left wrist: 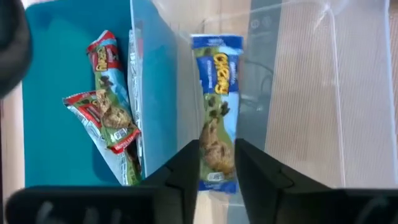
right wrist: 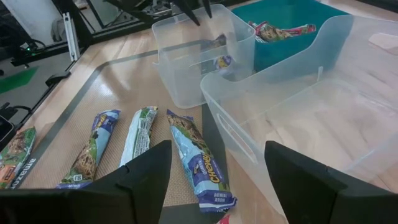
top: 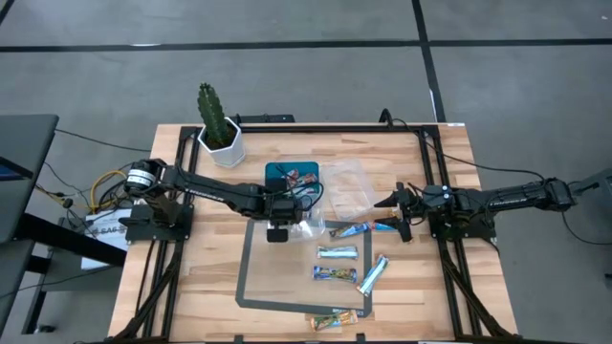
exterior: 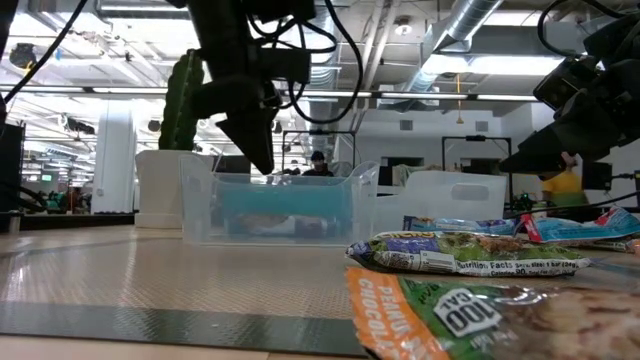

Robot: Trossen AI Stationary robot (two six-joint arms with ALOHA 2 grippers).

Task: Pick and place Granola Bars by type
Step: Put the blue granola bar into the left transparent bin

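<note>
the wooden surface (top: 201,287) holds a teal tray (left wrist: 56,93) and clear tubs (right wrist: 193,56). the left pincer (left wrist: 217,163) hangs over a small tub, partly open around a blue granola bar (left wrist: 216,106). the right pincer (right wrist: 217,168) waits part open, empty. more bars (top: 338,252) lie on the mat.

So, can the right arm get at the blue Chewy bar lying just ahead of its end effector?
Probably yes: the right end effector is open, and the blue Chewy bar lies flat on the mat beside the clear tub, nothing covering it.
</note>
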